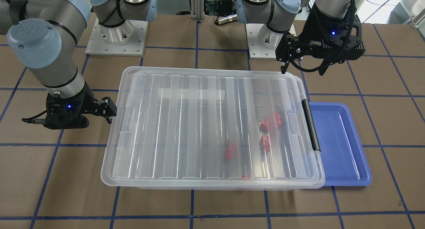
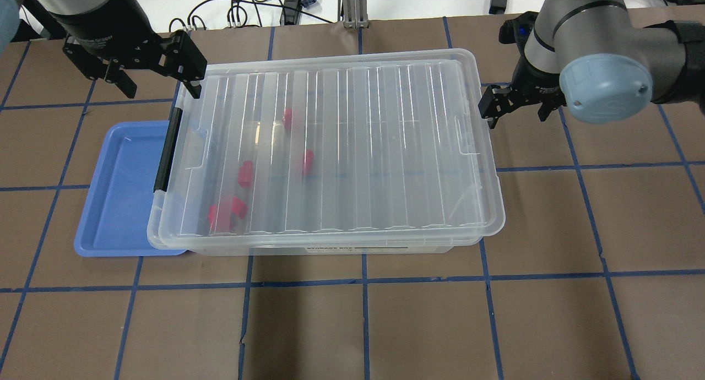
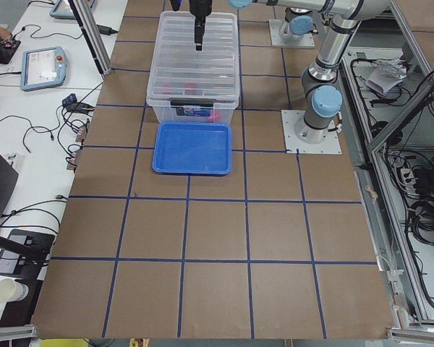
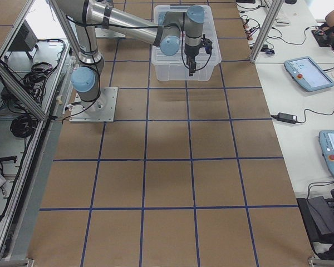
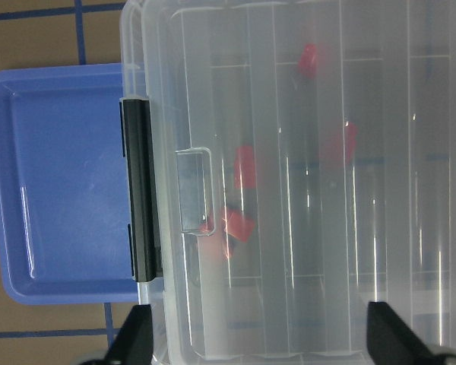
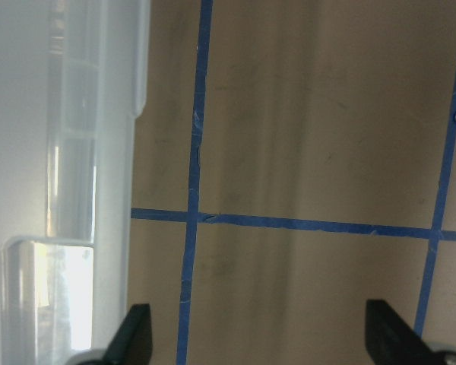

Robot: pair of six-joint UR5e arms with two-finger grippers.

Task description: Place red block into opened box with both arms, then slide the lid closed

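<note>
The clear box [image 2: 330, 249] stands mid-table with the ribbed lid [image 2: 358, 148] lying flat over it, covering nearly its whole length. Several red blocks [image 2: 305, 162] show through the lid near the end with the black bar [image 2: 168, 148]; the left wrist view also shows a red block [image 5: 245, 167] there. My left gripper [image 2: 158, 82] hangs open above the far corner at that end, holding nothing. My right gripper [image 2: 515, 113] stands open just beside the opposite short side, over bare table, fingertips [image 6: 137, 334] wide apart.
A flat blue tray [image 2: 115, 198] lies against the box's black-bar end, partly under the lid's rim. Brown table with blue tape grid surrounds the box. The arm bases [image 1: 116, 39] stand on the robot's side of the box.
</note>
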